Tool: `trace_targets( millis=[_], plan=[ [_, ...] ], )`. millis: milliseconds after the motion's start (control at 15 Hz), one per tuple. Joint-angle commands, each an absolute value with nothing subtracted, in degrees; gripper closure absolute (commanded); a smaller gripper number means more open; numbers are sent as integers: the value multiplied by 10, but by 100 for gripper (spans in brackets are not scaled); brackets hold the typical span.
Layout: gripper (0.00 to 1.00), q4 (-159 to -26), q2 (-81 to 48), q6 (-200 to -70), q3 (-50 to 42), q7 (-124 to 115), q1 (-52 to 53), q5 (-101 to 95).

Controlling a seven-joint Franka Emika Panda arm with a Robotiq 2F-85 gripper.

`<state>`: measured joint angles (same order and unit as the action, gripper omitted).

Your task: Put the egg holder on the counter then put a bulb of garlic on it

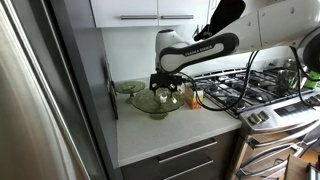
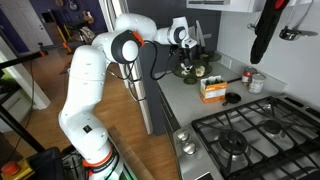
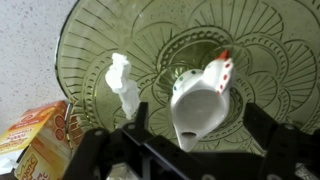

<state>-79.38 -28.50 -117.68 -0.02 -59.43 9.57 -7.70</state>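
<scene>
Egg holder [image 3: 200, 98]: white, hen-shaped, lying at middle of green glass bowl [image 3: 90, 50], centre of wrist view; not yet on counter [image 3: 25, 40]. Likely to squirt sideways off its glazed curve if pinched off-centre; could also knock against the glass or drag along white scrap [image 3: 122, 80] just beside it. Gripper [image 3: 192, 132] spread wide, empty, jaws straddling the holder from lower frame. Arm [image 1: 200, 48] reaching in from right of frame in an exterior view, wrist pointing down over bowl.
</scene>
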Motion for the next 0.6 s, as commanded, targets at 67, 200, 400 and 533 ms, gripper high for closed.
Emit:
trace_targets(
  millis=[67,200,400,533],
  plan=[
    [7,-777,-297,-1153,-7,-598,100,-64],
    [11,-776,-298,-1152,-7,-598,100,-63],
    [18,-776,-298,-1152,-6,-597,100,-60],
    [25,-776,-298,-1152,-6,-598,100,-59]
  ],
)
